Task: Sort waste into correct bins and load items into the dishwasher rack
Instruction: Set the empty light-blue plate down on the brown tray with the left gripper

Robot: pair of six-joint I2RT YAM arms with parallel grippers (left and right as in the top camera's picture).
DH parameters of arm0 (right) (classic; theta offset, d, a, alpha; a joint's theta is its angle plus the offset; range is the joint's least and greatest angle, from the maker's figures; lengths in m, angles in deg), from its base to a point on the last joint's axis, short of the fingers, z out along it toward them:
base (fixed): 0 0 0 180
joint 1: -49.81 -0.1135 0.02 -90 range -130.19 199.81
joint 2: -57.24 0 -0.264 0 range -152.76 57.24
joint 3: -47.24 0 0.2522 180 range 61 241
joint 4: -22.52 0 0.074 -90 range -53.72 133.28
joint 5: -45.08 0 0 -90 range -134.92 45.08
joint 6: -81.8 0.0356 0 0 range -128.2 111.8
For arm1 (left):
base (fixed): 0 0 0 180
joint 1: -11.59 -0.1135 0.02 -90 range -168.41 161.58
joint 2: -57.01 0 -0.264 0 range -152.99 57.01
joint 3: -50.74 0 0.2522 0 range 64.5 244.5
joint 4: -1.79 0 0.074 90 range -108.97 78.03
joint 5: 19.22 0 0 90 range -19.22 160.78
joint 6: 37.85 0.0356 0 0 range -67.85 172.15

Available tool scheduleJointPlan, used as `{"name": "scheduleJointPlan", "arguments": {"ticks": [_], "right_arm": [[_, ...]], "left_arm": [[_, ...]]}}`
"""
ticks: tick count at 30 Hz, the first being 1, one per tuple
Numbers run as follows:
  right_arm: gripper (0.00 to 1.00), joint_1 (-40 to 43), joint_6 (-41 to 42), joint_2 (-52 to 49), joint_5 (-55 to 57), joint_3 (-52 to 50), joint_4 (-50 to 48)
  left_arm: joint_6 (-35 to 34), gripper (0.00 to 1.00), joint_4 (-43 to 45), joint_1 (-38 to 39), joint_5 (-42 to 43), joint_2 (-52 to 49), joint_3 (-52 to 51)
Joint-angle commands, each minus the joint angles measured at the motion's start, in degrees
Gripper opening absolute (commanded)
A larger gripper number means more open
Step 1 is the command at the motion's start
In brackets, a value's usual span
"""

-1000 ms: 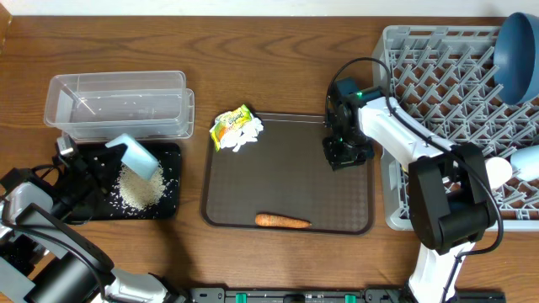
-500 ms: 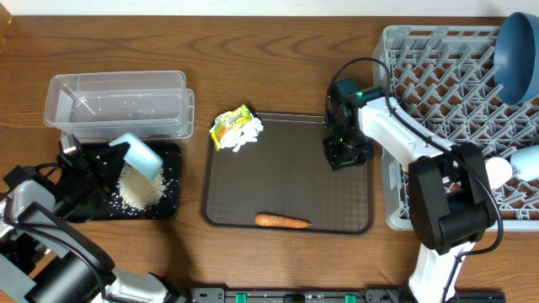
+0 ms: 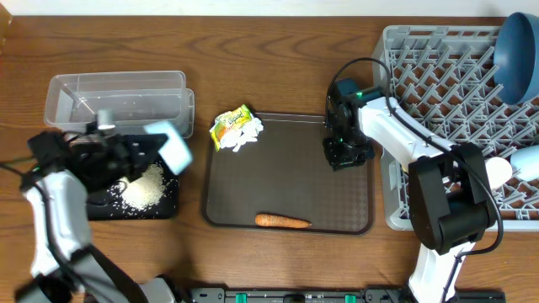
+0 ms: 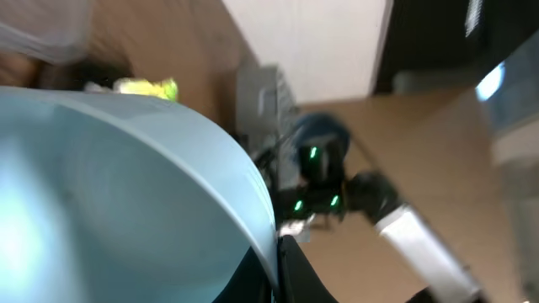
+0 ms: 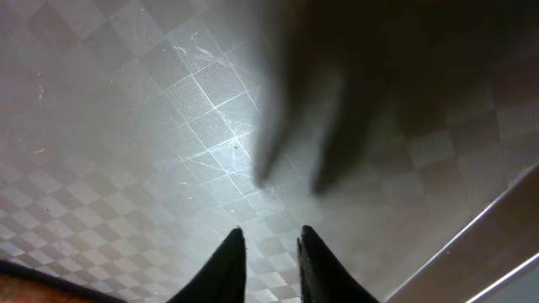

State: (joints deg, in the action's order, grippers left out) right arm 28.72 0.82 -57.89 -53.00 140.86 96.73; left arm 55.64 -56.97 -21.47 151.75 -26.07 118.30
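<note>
Partly done, I'd say: the large dark-blue bowl [image 3: 518,50] stands in the grey pegged dishwasher rack [image 3: 438,76], and white rice bits [image 3: 145,189] lie in the shallow black tray [image 3: 164,209]. The left gripper [image 3: 150,151] pinches the small light-blue cup [image 3: 175,149] over that tray's edge. The right gripper [image 5: 268,240], narrowly parted and empty, hangs over the brown serving tray [image 3: 286,177]. The orange carrot [image 3: 282,221], yellow-green wrapper [image 3: 229,126] and crumpled white paper [image 3: 247,133] await sorting; the wrapper's print is unreadable.

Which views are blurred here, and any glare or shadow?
Overhead: only the left arm and its light-blue cup smear with motion, the rest sharp. Left wrist: only the background is motion-blurred. Right wrist: sharp, with a bright glare patch and a dark shadow on the brown tray.
</note>
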Motion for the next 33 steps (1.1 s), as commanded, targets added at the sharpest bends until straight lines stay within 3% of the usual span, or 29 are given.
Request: {"name": "scheduleJointPlan", "arguments": {"ticks": [1,4,11,17,24,33], "right_arm": [[0.13,0.1,0.8,-0.4,0.2,-0.2,0.5],[0.07,0.1,0.8,0.3,0.2,-0.2,1.0],[0.08,1.6,0.9,5.8,0.1,-0.1,2.2],[0.10,3.8,1.2,13.4,0.2,-0.1,2.5],[0.26,4.9,1.3,20.0,0.2,-0.1,1.0],[0.32,4.9,3.0,20.3,0.1,-0.1,0.7]], "left_arm": [[-2.0,0.06,-0.2,6.6,-10.7,5.2,0.4],[-4.1,0.06,-0.1,13.5,-16.7,7.2,0.4],[-6.2,0.06,2.8,30.8,-27.0,7.4,0.4],[-11.7,0.08,7.7,44.2,-41.6,7.2,0.4],[-13.5,0.08,9.2,55.8,-61.2,3.2,0.4],[-14.8,0.08,12.3,62.7,-62.4,-5.4,0.4]]}}
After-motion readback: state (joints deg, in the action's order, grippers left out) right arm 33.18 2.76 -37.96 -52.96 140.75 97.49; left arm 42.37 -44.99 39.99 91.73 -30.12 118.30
